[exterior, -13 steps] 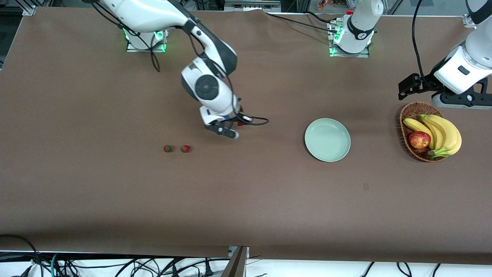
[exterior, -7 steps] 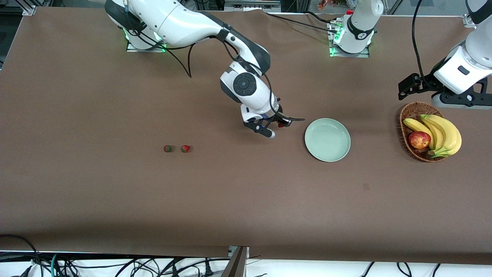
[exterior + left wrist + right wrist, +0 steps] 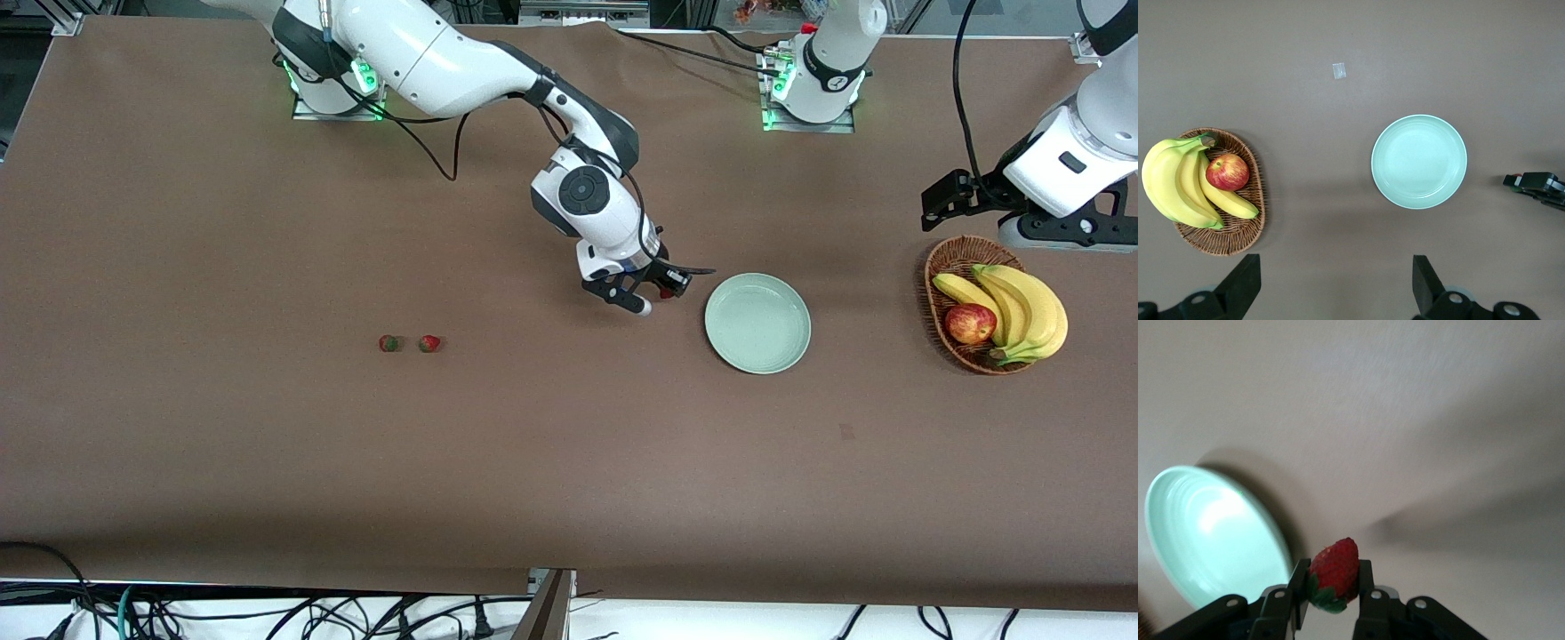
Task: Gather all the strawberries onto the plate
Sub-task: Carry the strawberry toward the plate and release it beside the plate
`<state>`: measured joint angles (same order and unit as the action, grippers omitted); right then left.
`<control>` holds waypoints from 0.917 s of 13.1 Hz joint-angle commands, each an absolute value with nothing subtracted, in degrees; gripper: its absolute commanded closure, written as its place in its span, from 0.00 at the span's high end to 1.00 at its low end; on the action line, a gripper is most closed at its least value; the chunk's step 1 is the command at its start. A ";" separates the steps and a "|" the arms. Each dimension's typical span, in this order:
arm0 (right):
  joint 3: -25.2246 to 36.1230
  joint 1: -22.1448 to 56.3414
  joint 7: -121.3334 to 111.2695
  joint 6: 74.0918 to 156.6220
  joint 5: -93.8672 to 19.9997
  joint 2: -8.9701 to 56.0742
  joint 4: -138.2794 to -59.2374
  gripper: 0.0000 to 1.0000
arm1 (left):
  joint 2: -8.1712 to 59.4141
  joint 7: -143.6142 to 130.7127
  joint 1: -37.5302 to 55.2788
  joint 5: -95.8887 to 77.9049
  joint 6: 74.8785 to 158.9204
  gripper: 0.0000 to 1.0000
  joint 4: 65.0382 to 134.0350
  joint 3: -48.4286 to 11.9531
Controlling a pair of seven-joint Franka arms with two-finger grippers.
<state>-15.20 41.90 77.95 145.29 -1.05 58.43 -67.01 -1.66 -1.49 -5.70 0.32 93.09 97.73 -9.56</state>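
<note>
My right gripper [image 3: 656, 295] is shut on a red strawberry [image 3: 1334, 572] with a green top and holds it above the table just beside the plate. The strawberry shows in the front view [image 3: 665, 292] as a small red spot. The pale mint-green plate [image 3: 757, 322] lies empty on the table and also shows in the right wrist view [image 3: 1211, 533] and the left wrist view [image 3: 1419, 161]. Two more strawberries [image 3: 388, 343] [image 3: 429, 343] lie side by side toward the right arm's end. My left gripper [image 3: 1331, 293] is open and empty, high over the table near the basket, waiting.
A brown wicker basket [image 3: 948, 267] with bananas [image 3: 1022, 307] and a red apple [image 3: 970, 323] stands at the left arm's end of the table. A small pale scrap [image 3: 846, 432] lies nearer to the front camera than the plate.
My right gripper has carried the strawberry from near the two loose berries toward the plate, and now hangs just beside its rim. The left arm has not moved.
</note>
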 commanded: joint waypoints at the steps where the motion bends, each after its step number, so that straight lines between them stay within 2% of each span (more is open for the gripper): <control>1: -13.36 42.01 76.91 136.20 2.27 58.10 -65.04 0.16 | -0.70 -1.76 -5.71 1.32 91.85 1.00 95.89 -9.76; 5: -12.66 42.10 73.82 133.68 4.74 57.74 -67.14 0.16 | -0.70 -1.67 -5.71 1.41 91.76 1.00 95.98 -9.58; 6: -12.66 42.10 73.83 133.68 4.92 57.74 -67.32 0.30 | -0.70 -1.76 -5.71 1.32 91.76 1.00 95.89 -9.67; 7: -12.57 41.93 73.74 133.42 4.92 57.48 -67.32 0.59 | -0.70 -1.76 -5.71 1.32 91.76 1.00 95.98 -9.75; 8: -12.48 41.75 73.83 132.29 4.92 57.39 -67.32 0.83 | -0.70 -1.76 -5.71 1.32 91.76 1.00 95.98 -9.76; 9: -12.39 41.66 73.74 130.27 4.92 56.87 -67.32 0.89 | -0.36 -1.76 -5.54 1.32 91.67 1.00 95.98 -9.76; 10: -11.78 41.23 72.96 126.60 5.10 54.86 -67.32 1.00 | -0.09 -1.58 -5.62 1.23 91.58 1.00 95.98 -9.76; 12: -10.72 38.52 67.45 116.59 4.49 50.03 -67.15 1.00 | 2.02 -0.88 -5.27 1.32 91.15 1.00 95.89 -9.84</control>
